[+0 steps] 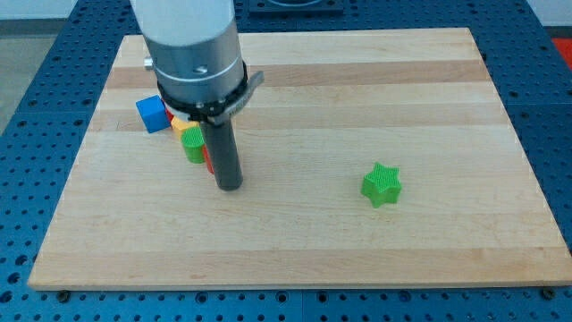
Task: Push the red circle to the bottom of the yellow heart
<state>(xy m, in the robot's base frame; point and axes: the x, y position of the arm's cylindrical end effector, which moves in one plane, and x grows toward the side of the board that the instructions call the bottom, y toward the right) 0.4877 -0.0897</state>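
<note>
My tip [230, 186] rests on the board at the view's left-centre, just right of a tight cluster of blocks. A sliver of a red block [206, 159], likely the red circle, shows at the rod's left side, touching or almost touching it. A green block [193, 142] sits just left of it. A small piece of a yellow block [181, 126], perhaps the yellow heart, shows above the green one, mostly hidden by the arm. A blue cube [153, 114] lies at the cluster's upper left.
A green star [382, 184] sits alone at the view's right-centre. The wooden board [375, 80] ends at a blue perforated surface on all sides. The arm's wide grey body [192, 45] hides part of the cluster.
</note>
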